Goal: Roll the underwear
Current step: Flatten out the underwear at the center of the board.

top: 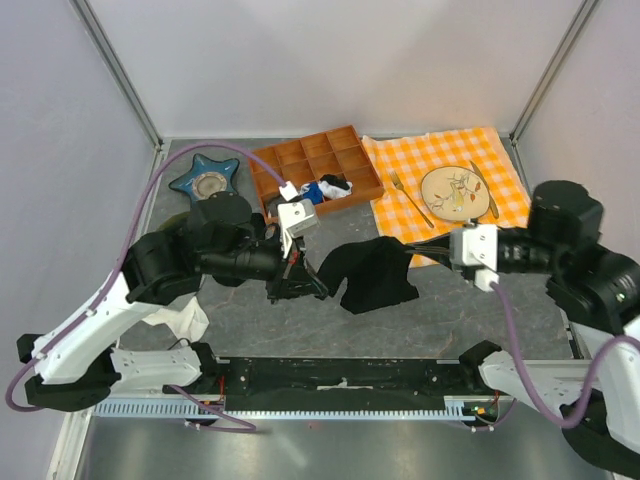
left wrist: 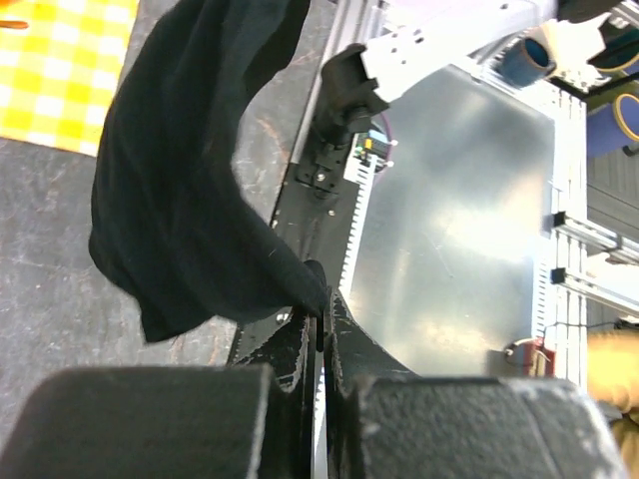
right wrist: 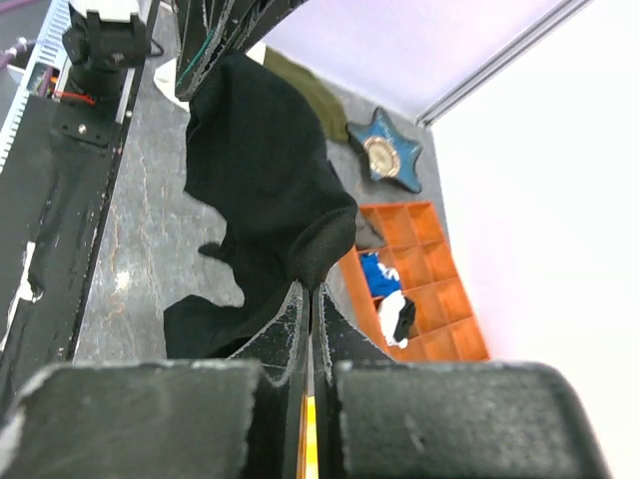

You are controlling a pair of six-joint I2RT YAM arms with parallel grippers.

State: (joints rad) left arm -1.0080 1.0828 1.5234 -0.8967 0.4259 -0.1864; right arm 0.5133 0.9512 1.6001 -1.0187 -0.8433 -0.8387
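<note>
**A:** Grey stone-look table (top: 250, 320), pale walls behind. Where was the underwear (top: 375, 275)?

**B:** Mid-table, in front of the arm bases and strung between both arms. It was bunched and sagging, with the bulk of it hanging toward the right arm's side. Couldn't tell whether the lower edge touched the tabletop.

**A:** Jaws?

**B:** Left gripper (left wrist: 319, 299) was pinched tight on one corner of the black fabric, no gap visible between the fingers. Right gripper (right wrist: 308, 294) was the same, clamped flat on a fold at the opposite end. Each wrist view showed the cloth running from its own fingertips away toward the other arm.

**A:** Surroundings?

**B:** Orange compartment tray (top: 265, 170) sat at the back, a few small items in its front cells. An orange-checked cloth (top: 500, 150) lay just right of it, carrying a plate (top: 448, 190) and a fork (top: 410, 197). A blue star-shaped dish (top: 205, 180) sat back left. All were well apart from the garment.
</note>
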